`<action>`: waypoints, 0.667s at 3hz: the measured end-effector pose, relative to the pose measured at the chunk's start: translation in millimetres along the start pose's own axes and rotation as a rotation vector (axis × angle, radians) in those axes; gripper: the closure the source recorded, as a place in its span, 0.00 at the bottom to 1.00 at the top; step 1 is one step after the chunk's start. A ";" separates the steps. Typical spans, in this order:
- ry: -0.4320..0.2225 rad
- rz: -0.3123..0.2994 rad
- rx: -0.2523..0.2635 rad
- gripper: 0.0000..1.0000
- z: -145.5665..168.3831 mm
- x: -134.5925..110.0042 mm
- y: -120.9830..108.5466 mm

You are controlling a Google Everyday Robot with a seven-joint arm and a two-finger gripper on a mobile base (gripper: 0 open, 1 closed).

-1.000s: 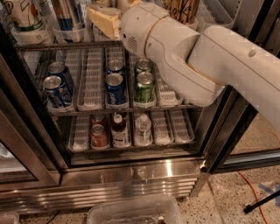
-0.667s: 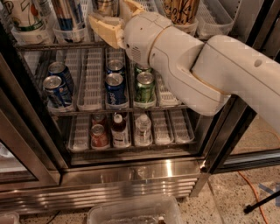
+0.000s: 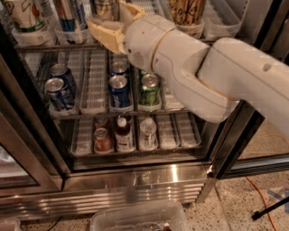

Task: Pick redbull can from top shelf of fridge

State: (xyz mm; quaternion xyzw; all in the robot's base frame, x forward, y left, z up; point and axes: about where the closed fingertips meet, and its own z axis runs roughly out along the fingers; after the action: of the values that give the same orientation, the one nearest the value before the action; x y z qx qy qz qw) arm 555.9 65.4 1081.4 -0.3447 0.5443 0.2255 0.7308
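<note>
The fridge point(image 3: 135, 180) stands open in front of me. On its top shelf point(image 3: 67, 46) a redbull can point(image 3: 71, 13), slim and silver with blue panels, stands left of centre, its top cut off by the picture's edge. My gripper point(image 3: 115, 20) is at the shelf's front, just right of that can. Its tan fingers point(image 3: 104, 35) are spread on either side of another silvery can point(image 3: 105, 8) whose label I cannot make out. The white arm point(image 3: 194, 72) reaches in from the right and hides part of the shelf.
A tan can with dark script point(image 3: 187, 11) and white lane trays point(image 3: 221, 18) sit right of the gripper, and a white cup point(image 3: 22, 16) at far left. Blue cans point(image 3: 58, 92) and a green can point(image 3: 149, 90) are below, then bottles point(image 3: 123, 133). A plastic bin point(image 3: 140, 219) lies on the floor.
The arm has moved slightly down at the top shelf. The fingers now straddle the silvery can beside the redbull can.
</note>
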 end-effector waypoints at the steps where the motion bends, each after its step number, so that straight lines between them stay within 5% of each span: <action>1: 0.027 -0.013 0.008 1.00 -19.9 11.7 5.5; 2: 0.062 -0.024 0.010 1.00 -45.2 29.0 14.7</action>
State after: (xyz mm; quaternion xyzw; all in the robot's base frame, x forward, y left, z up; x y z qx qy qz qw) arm 525.5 39.9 1042.3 -0.3545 0.5636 0.2032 0.7179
